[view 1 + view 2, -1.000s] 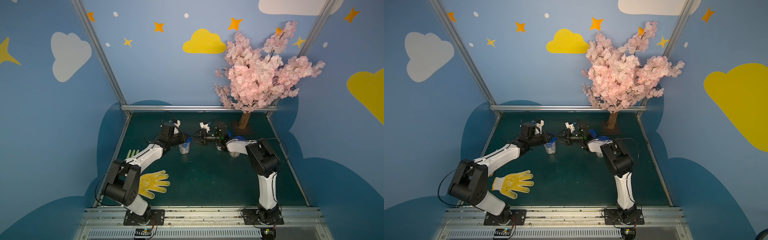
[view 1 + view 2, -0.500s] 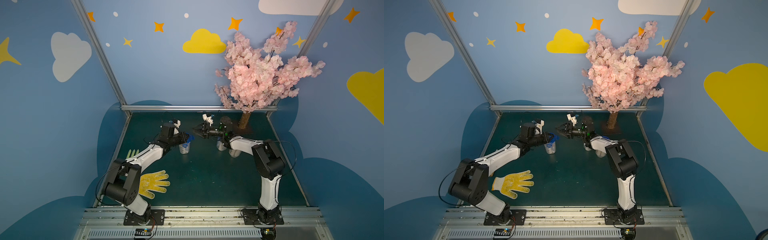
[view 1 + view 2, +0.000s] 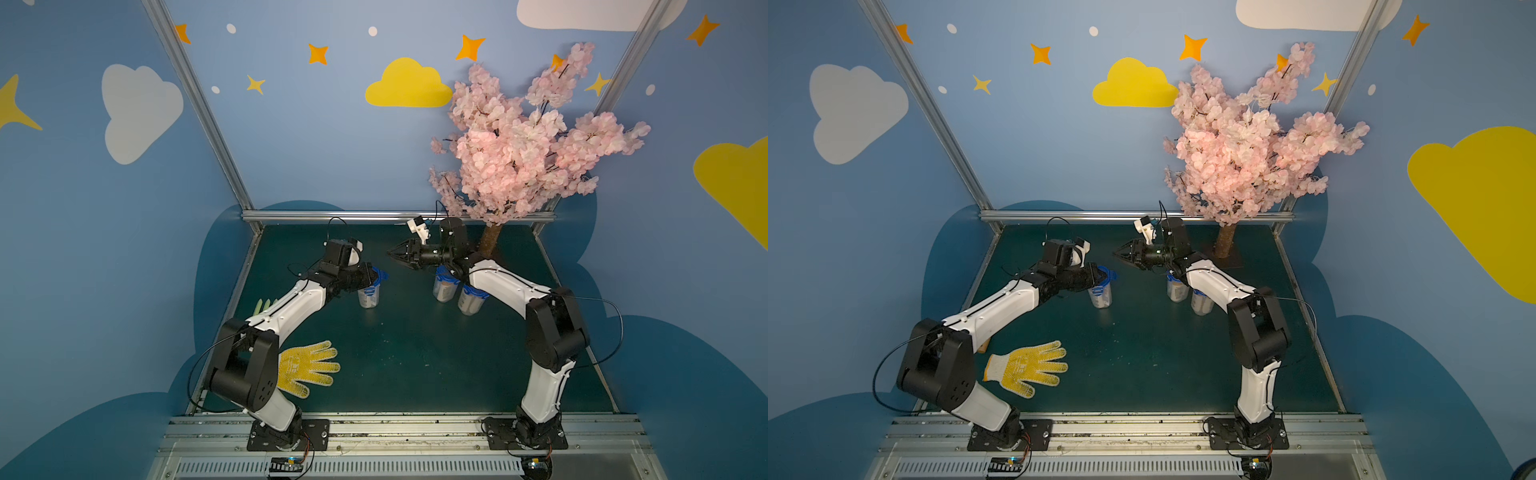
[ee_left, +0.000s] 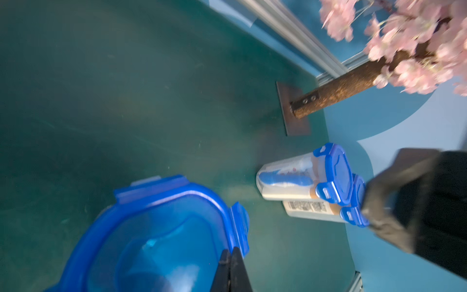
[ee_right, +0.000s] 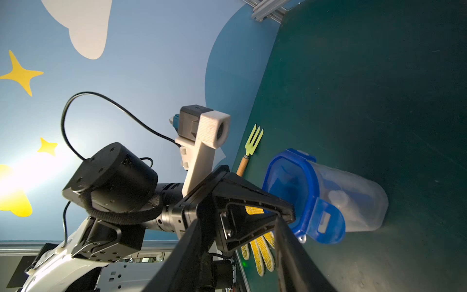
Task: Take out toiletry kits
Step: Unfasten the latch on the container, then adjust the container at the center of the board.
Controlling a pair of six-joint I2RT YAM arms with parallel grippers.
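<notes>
Blue lid (image 4: 161,227), 1 of 3, appears partly freed; the left pincer (image 4: 228,268) is clenched on its rim. The right pincer (image 3: 392,252) hovers opposite, parted and empty. The toiletry kits (image 4: 286,180) sit inside their jars, 2 of them sealed below the right pincer. No kit is out yet.

The dark green table (image 3: 415,357) shows in both top views. One clear jar (image 3: 368,296) stands upright left of centre. A second jar (image 3: 444,289) and a third jar (image 3: 470,301) stand side by side near the tree's base plate (image 3: 1225,259), back right. A yellow glove (image 3: 307,368) lies flat front left, and a green fork (image 5: 253,141) lies by the left edge.
</notes>
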